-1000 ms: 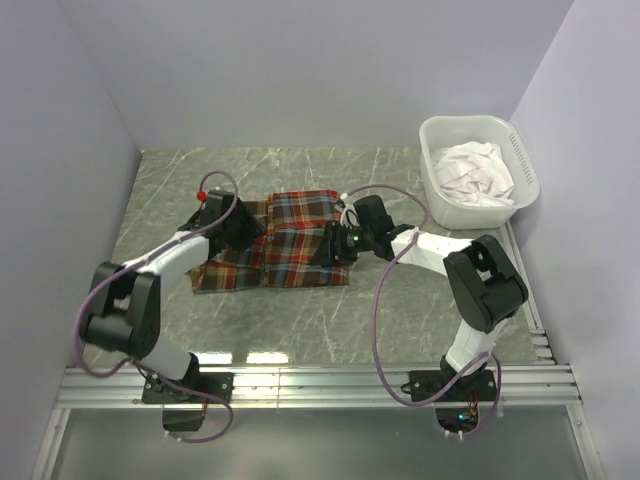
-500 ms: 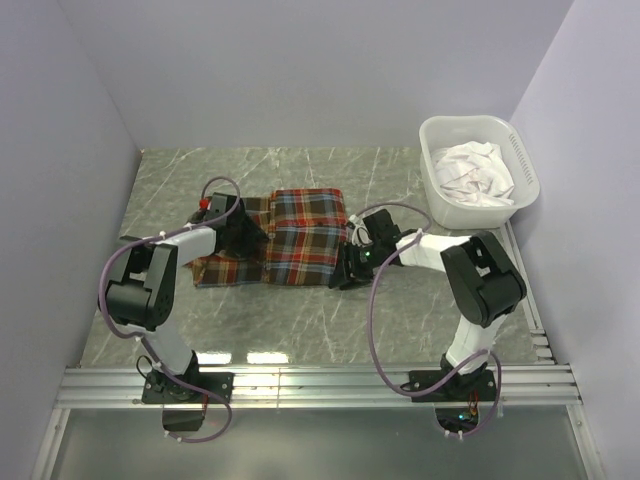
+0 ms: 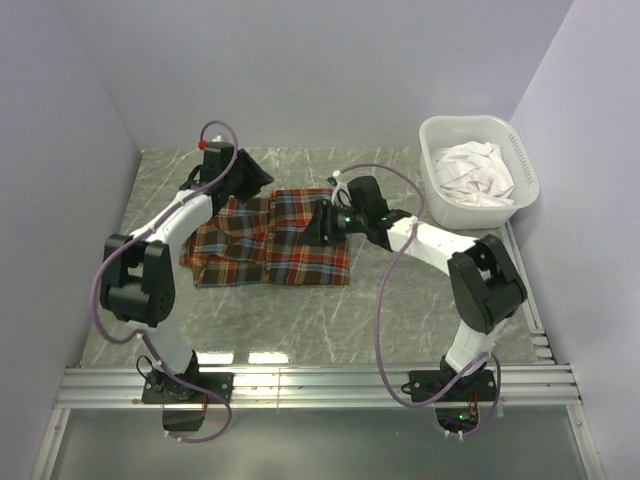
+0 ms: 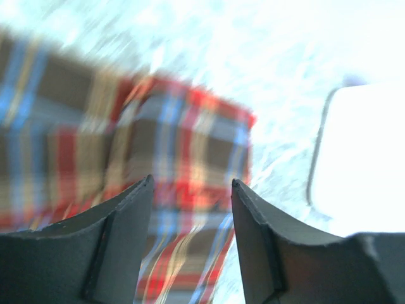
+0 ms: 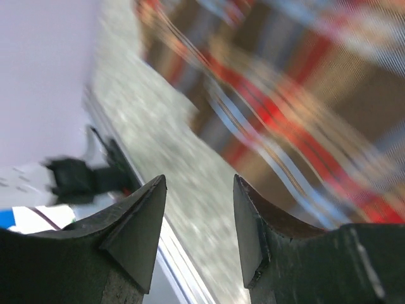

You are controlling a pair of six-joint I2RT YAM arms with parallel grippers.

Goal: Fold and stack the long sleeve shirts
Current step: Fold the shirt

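Your left gripper [image 4: 192,180] has its fingers spread with nothing between them. In its wrist view you look through the gap onto blurred plaid cloth, with pale tabletop beyond it. Your right gripper [image 5: 199,177] is likewise released and holds nothing. Between its fingers you see bare marble, and the plaid runs across the upper right of that view, also blurred. From the top camera, the long sleeve shirt [image 3: 285,245] lies on the table [image 3: 400,310] about midway between the two arms. Its right part is a fairly neat rectangle. Its left part is rumpled, with folds bunched toward the left edge. Your left arm reaches to the shirt's far left corner, with its gripper head just past the cloth's far edge. Your right arm stretches in from the right, with its gripper head over the shirt's far right part. From above you cannot tell whether either one touches the fabric. At the far right of the table, well apart from the shirt, stands a white basket [image 3: 470,214] holding crumpled white cloth [image 3: 478,170].
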